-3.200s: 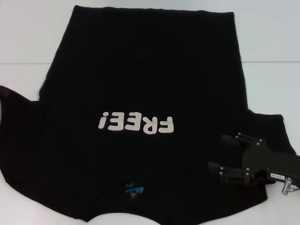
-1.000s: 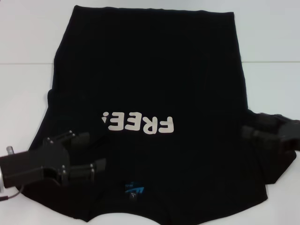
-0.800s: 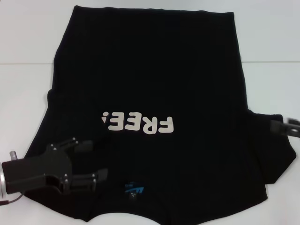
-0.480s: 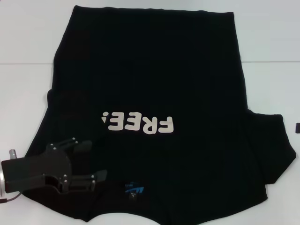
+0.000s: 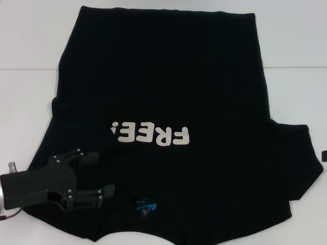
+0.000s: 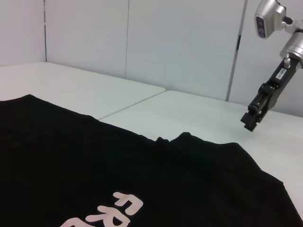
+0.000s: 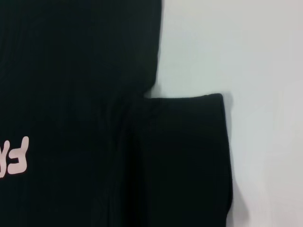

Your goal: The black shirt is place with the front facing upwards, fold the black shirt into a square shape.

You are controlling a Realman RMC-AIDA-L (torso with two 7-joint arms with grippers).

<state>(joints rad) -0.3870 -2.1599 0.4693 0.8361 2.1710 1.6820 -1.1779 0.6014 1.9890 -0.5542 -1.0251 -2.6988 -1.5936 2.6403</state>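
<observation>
— Where's the shirt (image 5: 168, 92)?
— Flat on the table (image 5: 30, 46), print up.
— And the left gripper (image 5: 94, 173)?
— Over the shirt's left sleeve, jaws apart, empty, likely after folding it inward. Right gripper (image 6: 253, 116): off the shirt's right edge, can't tell.

A big white table (image 5: 296, 61) fills the view, and a thin line (image 5: 294, 67) runs across it from side to side, a bit nearer the far edge than the near one. In the left wrist view the same line (image 6: 130, 107) shows as a seam where two white table tops meet. Behind the far edge of the table stands a pale wall (image 6: 184, 42) made of flat panels, with thin upright lines between the panels.
</observation>
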